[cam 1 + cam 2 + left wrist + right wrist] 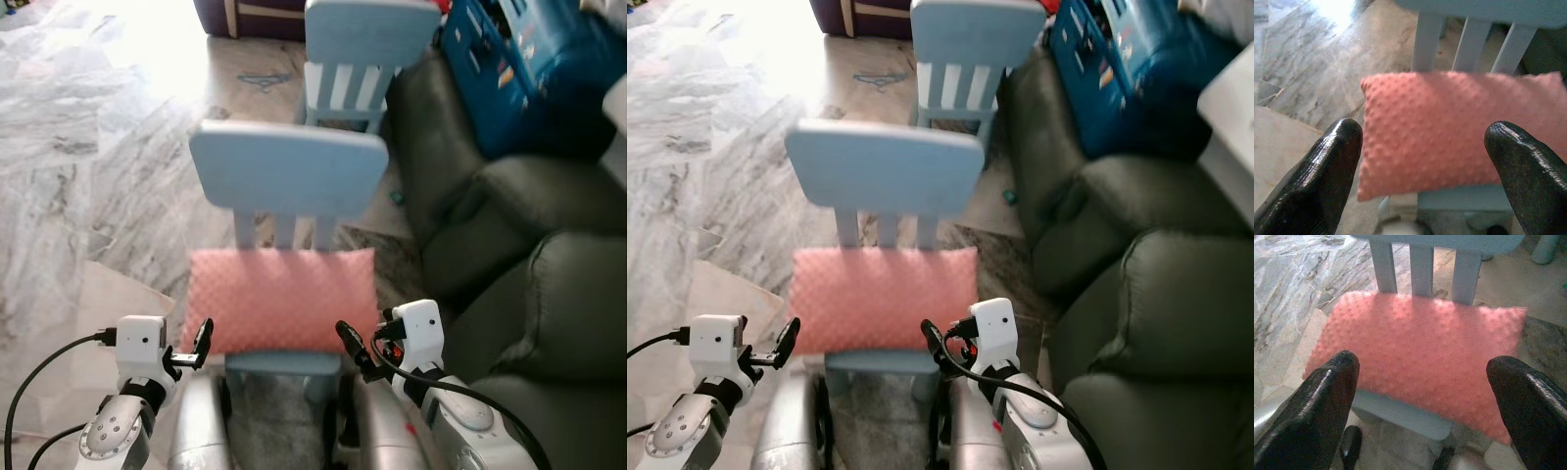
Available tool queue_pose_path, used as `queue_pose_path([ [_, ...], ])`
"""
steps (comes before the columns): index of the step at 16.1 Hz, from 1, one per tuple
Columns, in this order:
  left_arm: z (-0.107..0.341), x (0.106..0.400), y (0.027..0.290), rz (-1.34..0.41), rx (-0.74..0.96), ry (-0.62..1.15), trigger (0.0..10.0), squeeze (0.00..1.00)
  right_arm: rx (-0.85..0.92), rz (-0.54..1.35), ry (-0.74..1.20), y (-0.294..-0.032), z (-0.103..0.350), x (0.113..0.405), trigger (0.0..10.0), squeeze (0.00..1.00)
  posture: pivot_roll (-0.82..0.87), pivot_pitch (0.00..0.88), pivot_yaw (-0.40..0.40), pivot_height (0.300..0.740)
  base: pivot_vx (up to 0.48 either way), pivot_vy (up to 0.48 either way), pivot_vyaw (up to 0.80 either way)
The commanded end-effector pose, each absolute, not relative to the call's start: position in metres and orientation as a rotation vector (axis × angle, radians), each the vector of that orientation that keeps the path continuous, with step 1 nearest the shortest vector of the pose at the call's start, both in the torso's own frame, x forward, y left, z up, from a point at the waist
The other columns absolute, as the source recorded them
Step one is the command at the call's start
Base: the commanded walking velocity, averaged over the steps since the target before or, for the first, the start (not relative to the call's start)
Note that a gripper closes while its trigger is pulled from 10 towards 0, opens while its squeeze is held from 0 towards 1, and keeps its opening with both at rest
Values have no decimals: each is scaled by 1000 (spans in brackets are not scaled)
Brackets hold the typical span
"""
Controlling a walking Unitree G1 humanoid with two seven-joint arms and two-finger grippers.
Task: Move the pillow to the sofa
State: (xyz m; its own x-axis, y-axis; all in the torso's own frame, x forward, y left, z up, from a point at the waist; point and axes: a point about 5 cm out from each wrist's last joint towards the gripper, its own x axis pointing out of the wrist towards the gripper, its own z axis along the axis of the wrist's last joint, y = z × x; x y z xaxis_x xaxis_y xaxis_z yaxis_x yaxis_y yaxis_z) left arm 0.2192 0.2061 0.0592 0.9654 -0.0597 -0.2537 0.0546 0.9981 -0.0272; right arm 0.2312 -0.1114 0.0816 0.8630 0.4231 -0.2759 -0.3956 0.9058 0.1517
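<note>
One pink pillow (pixel 282 298) lay flat on the seat of the nearer blue chair (pixel 290 168), in the lower middle of the frame, its long edge against the slats of the chair back; a second blue chair (pixel 364 49) stood behind it at the top centre, so there were two chairs and a single pillow. The dark sofa (pixel 529 274) filled the right side of the frame, just beside the chairs (a short carry, by the look of it). Both arms were raised low in the frame, one to each side of the pillow, probably so as to take it from both ends at once; the left gripper (pixel 199 345) sat at the pillow's lower left corner and the right gripper (pixel 351 350) at its lower right corner. In the wrist views each gripper had its two black fingers (pixel 1327 171) spread wide with the pillow framed between them; neither had hold of anything.
</note>
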Motion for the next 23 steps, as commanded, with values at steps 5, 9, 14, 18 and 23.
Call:
queue_pose_path([
  [5,55,213,205,-52,-15,284,10000,0,99,431,325,-113,80,228,10000,0,-39,282,-76,540,0,0,0],
  [9,55,212,206,-47,-12,286,10000,0,100,434,327,-113,80,227,10000,0,-40,285,-79,540,0,0,0],
  [14,53,212,213,2,12,293,10000,0,101,445,329,-112,80,226,10000,0,-40,289,-79,540,0,0,0],
  [18,61,225,240,73,47,271,10000,0,102,427,296,-119,89,238,10000,0,-43,303,-83,540,0,0,0],
  [23,78,251,271,163,74,229,10000,0,85,400,265,-130,98,251,10000,0,-49,311,-82,540,0,0,0],
])
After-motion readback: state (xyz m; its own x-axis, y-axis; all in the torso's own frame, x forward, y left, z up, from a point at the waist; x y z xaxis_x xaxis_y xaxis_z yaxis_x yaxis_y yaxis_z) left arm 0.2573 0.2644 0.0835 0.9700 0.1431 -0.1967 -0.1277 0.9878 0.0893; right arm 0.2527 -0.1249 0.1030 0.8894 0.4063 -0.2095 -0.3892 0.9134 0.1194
